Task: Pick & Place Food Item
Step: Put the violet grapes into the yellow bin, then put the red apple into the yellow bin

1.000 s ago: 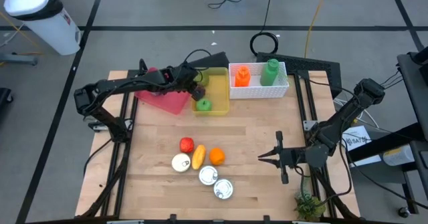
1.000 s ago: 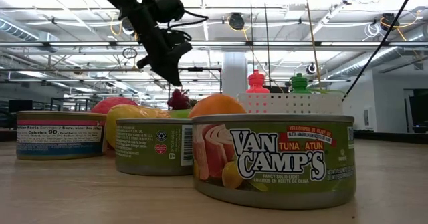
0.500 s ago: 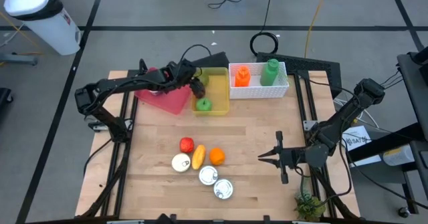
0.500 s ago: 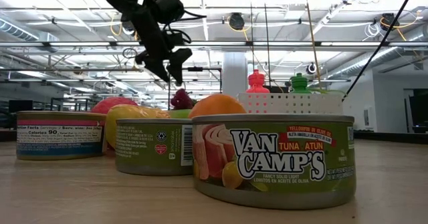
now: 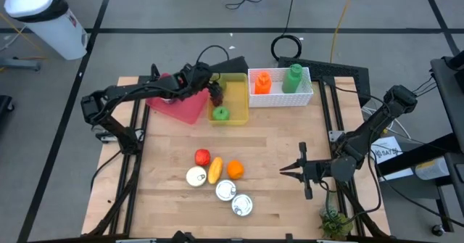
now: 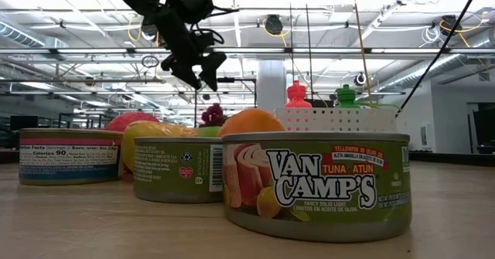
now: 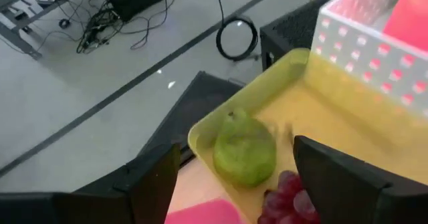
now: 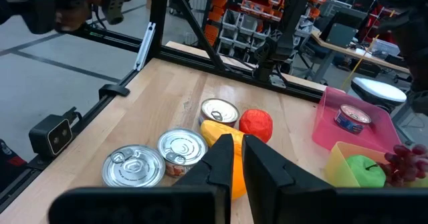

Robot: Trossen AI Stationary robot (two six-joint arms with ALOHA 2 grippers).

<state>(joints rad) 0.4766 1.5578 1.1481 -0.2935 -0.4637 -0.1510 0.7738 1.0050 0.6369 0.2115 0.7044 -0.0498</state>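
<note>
Yellow tray (image 5: 233, 118) at the far side of the wooden table (image 5: 275, 149), and that is where the action is: the left end effector (image 5: 211, 91) hangs over it with its fingers spread apart and nothing between them. In the left wrist view the two dark fingers (image 7: 150, 177) stand wide, and between them lies a green pear (image 7: 245, 148) at the tray's corner, with a bunch of dark red grapes (image 7: 284, 198) just beside it in the same tray. From above, the grapes (image 5: 215, 93) show right beneath the left end effector, and a green apple (image 5: 221, 113) sits nearer the tray's front end.

Beside the tray, a pink bin (image 5: 177, 104) lies under the left arm; the right wrist view shows a can (image 8: 350, 117) inside it. On the tray's other side stands a white basket (image 5: 281, 96) holding an orange bottle (image 5: 262, 82) and a green bottle (image 5: 292, 77).

Down at the near side of the table the rest waits in a cluster: a red tomato (image 5: 202, 157), a yellow fruit (image 5: 215, 170), an orange (image 5: 235, 169) and three tins (image 5: 226, 190).

The right end effector (image 5: 284, 170) hangs high over the table's right side, well apart from the cluster, fingers pressed together and empty.
</note>
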